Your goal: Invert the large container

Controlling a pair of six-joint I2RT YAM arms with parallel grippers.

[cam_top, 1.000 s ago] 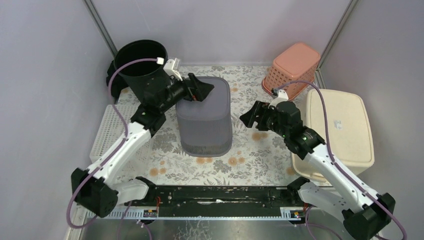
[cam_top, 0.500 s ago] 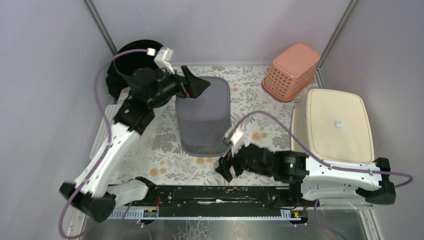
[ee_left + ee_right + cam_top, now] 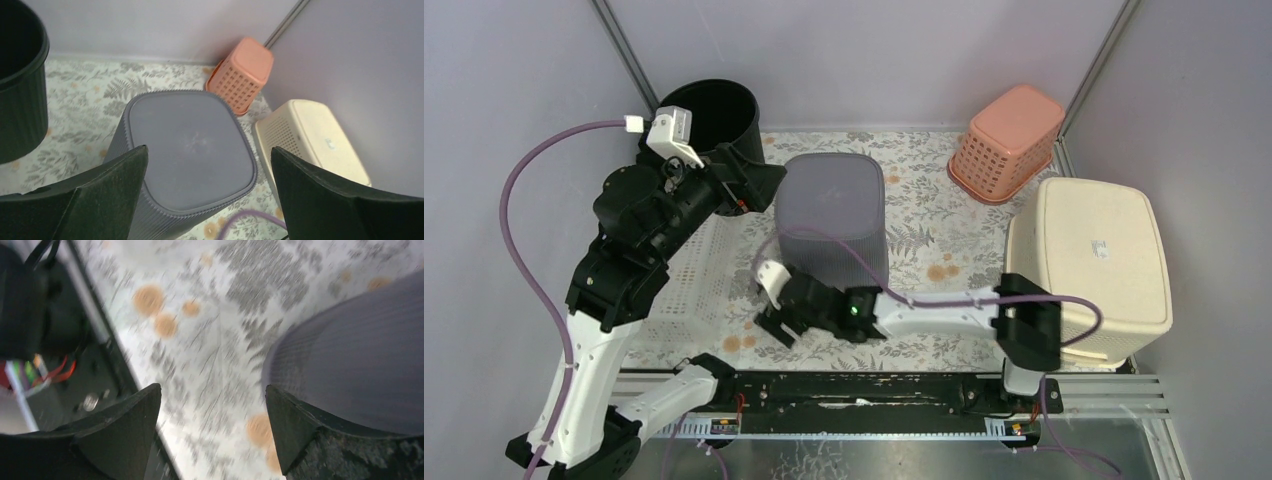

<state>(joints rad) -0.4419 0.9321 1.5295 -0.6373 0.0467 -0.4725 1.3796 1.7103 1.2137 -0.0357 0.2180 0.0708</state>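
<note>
Your large container stands in the middle of the bench with its flat closed face up, and both hands are spread and hold nothing.
The container is grey plastic, a rounded square in shape, smooth on its top face and finely ribbed down its walls. It rests on the bench's floral-printed sheet. Your left hand hovers just beside its upper left edge, black wedge-shaped fingers wide apart. Your right hand sits low by its near left corner, also wide apart; that wrist view is blurred. A round black bucket stands at the far left, a salmon perforated basket stands upside down at the far right, and a cream lidded bin stands on the right.
</note>
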